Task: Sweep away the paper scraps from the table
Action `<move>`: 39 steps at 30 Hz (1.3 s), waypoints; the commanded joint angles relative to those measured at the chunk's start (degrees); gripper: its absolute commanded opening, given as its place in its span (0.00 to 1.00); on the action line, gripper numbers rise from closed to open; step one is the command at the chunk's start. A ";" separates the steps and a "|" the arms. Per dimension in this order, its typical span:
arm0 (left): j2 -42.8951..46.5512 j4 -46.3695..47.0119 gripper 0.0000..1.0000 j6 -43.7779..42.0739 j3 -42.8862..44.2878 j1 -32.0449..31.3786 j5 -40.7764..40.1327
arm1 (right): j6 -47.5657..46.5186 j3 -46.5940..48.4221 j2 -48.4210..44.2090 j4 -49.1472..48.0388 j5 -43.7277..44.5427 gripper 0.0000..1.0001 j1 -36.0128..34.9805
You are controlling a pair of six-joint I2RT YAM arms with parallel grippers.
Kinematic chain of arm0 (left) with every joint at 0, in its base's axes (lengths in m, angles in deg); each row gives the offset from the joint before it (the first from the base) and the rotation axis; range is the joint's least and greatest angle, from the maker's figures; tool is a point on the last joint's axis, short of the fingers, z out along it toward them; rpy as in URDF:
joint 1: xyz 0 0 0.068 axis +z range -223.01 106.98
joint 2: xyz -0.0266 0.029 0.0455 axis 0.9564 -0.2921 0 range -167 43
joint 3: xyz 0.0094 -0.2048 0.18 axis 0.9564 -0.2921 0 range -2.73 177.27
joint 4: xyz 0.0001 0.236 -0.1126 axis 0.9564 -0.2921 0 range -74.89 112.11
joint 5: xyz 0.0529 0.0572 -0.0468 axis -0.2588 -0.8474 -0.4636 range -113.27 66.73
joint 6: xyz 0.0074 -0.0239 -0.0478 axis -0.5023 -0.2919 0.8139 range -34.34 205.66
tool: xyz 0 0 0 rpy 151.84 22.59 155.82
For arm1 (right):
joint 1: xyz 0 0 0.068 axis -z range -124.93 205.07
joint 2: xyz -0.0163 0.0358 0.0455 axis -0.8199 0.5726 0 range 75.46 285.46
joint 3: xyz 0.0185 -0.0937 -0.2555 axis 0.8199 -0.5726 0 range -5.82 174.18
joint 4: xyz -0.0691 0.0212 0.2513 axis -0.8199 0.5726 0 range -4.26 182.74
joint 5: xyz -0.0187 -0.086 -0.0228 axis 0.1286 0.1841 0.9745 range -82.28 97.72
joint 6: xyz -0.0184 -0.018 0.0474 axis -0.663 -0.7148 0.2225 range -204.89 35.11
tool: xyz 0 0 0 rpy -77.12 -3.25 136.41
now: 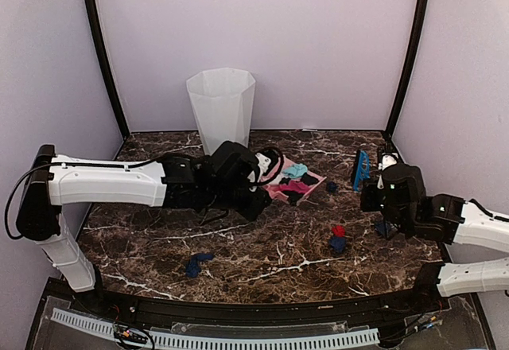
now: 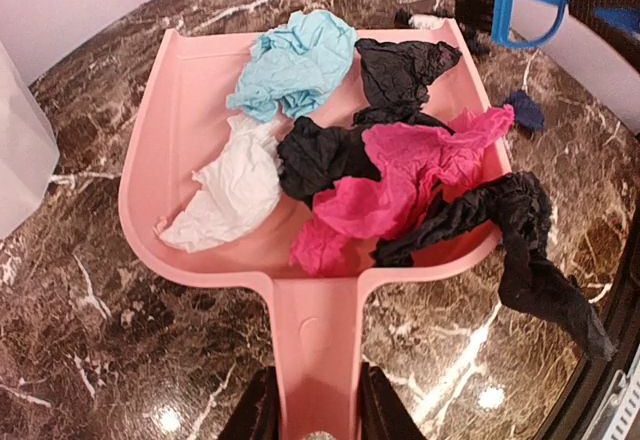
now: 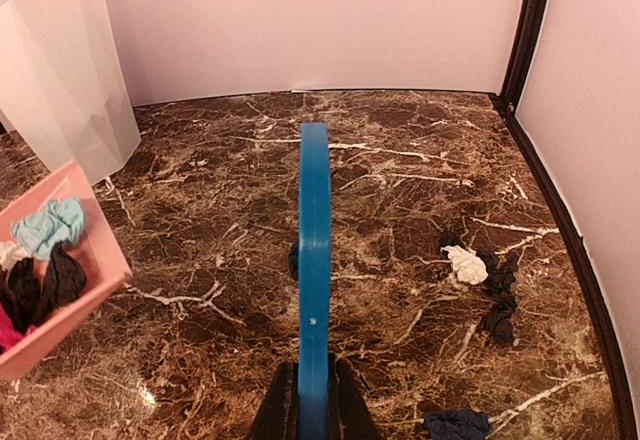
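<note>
- The table (image 1: 238, 254) has loose paper scraps (image 1: 338, 239) lying well apart: a red and a navy one touching toward the right, a navy one (image 1: 196, 264) near the front, and white and black ones (image 3: 470, 265) by the right wall. If you sweep outward, those by the wall could get pushed into the corner.
- The white bin (image 1: 221, 107) stands upright at the back, near the left arm. It looks light, so a nudge could tip it.
- The pink dustpan (image 2: 180, 150) is full. Your left tool (image 2: 315, 410) is clamped narrowly on its handle. A black scrap (image 2: 540, 270) hangs over the right rim, so any tilt or jerk could drop it.
- The blue brush (image 3: 314, 260) stands edge-on in your right tool (image 3: 313, 405), which is pinched tight on it. Hard pressure could twist the brush in that grip.
</note>
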 commanded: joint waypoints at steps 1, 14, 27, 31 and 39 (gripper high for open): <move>-0.03 -4.14 0.00 -2.05 6.82 0.71 -0.96 | 1.18 -1.20 -2.65 -1.55 1.80 0.00 0.74; -3.77 -11.39 0.00 -5.02 25.63 9.57 1.48 | 0.97 -1.27 -3.67 -1.56 1.14 0.00 1.06; -8.02 -13.54 0.00 -3.30 39.86 21.18 8.99 | 0.66 -1.25 -3.45 -1.68 0.61 0.00 1.09; -9.38 -13.27 0.00 -2.11 42.43 24.29 12.01 | 0.68 -1.37 -3.31 -1.76 0.41 0.00 1.14; -13.54 -12.38 0.00 2.06 47.82 30.32 22.46 | 0.40 -1.24 -2.45 -2.35 0.04 0.00 1.15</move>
